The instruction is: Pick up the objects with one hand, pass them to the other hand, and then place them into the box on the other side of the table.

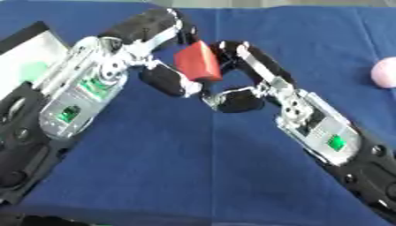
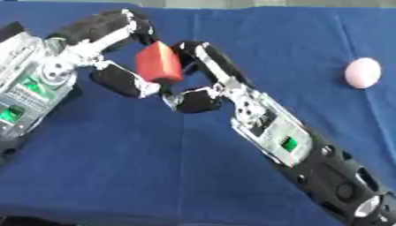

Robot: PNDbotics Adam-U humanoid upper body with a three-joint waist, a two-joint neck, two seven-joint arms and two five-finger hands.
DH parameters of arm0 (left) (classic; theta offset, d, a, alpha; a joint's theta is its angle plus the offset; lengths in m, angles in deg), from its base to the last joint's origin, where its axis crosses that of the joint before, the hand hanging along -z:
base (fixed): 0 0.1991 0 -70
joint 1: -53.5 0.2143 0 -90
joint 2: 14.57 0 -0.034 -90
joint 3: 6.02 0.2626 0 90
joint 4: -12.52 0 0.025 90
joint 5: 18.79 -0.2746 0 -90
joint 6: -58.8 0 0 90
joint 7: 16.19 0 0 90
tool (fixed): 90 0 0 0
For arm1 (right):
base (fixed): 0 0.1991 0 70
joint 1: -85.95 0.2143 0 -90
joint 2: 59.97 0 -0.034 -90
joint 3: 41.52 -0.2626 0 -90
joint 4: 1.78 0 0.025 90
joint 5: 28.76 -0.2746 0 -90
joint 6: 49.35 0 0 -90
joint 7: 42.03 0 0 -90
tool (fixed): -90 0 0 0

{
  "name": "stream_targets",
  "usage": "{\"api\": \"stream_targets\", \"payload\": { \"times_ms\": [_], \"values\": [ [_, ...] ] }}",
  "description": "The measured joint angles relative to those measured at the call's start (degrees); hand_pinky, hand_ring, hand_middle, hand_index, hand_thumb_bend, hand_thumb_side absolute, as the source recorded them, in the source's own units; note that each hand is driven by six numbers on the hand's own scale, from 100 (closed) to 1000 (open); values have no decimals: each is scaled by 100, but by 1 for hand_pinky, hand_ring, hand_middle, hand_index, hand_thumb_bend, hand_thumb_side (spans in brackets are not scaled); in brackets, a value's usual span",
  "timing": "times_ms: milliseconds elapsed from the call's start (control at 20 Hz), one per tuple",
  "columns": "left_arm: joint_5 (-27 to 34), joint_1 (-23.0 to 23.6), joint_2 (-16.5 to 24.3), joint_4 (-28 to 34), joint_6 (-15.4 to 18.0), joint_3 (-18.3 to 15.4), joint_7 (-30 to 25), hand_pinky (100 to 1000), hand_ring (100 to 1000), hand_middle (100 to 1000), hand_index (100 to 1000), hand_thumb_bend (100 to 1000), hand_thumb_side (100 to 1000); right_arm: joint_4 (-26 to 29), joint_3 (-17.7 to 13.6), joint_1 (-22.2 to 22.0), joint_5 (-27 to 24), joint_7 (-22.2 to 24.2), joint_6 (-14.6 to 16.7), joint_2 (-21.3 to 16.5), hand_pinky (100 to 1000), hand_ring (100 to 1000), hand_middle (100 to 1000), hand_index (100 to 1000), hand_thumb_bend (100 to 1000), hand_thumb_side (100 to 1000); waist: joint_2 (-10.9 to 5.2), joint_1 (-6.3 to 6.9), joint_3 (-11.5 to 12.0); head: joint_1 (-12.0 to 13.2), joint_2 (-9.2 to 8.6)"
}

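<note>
A red block (image 1: 199, 63) hangs above the blue table between my two hands, near the top middle. My left hand (image 1: 147, 37) comes in from the left; its curled fingers and thumb close round the block's left side. My right hand (image 1: 251, 75) reaches in from the lower right, fingers curled against the block's right side and thumb (image 1: 236, 101) below it. Both hands touch the block at once. A pale pink ball (image 2: 362, 73) lies on the cloth at the far right, apart from both hands.
A white box with a black rim (image 1: 27, 55) stands at the left edge, partly behind my left forearm; something green shows inside it. The blue cloth (image 1: 185, 167) covers the table in front of the arms.
</note>
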Motion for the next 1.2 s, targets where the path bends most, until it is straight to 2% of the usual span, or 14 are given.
{"api": "stream_targets", "payload": {
  "times_ms": [200, 500, 600, 650, 950, 1100, 1200],
  "values": [
    [48, 3, -2, -1, -25, 3, 29, 773, 675, 603, 561, 172, 181, 0, 1, 0, 0, 11, -9, -1, 686, 709, 541, 603, 100, 100, 0, 0, 0, 0, 0],
    [95, 11, -2, -1, -60, 12, 66, 768, 661, 583, 476, 132, 108, 0, 1, -8, 23, 24, -9, -2, 691, 730, 578, 646, 100, 100, 0, -1, 0, 15, 0],
    [97, 20, -2, -1, -60, 15, 68, 767, 657, 575, 450, 125, 100, 0, 1, -19, 29, 43, -1, -2, 700, 748, 623, 688, 165, 100, 0, -1, 0, 19, 0],
    [97, 22, -2, -1, -59, 15, 68, 767, 657, 575, 450, 125, 100, 0, 1, -20, 34, 54, 9, -3, 700, 748, 623, 688, 165, 100, 0, -1, 0, 20, 0],
    [97, 26, -2, 5, -33, 15, 48, 762, 647, 565, 424, 119, 100, 0, -13, -33, 78, 114, 96, -45, 737, 817, 748, 782, 217, 241, 0, -1, 1, 20, 0],
    [97, 26, 1, 34, -33, 15, 24, 759, 644, 564, 425, 121, 100, 0, -13, -48, 190, 162, 112, -54, 766, 877, 823, 864, 185, 391, 0, 0, 6, 20, 0],
    [96, 26, 8, 46, -29, 19, 15, 757, 646, 565, 425, 128, 100, 1, -15, -49, 282, 190, 93, -54, 772, 888, 835, 876, 176, 420, 0, 3, 14, 21, 0]
  ]
}}
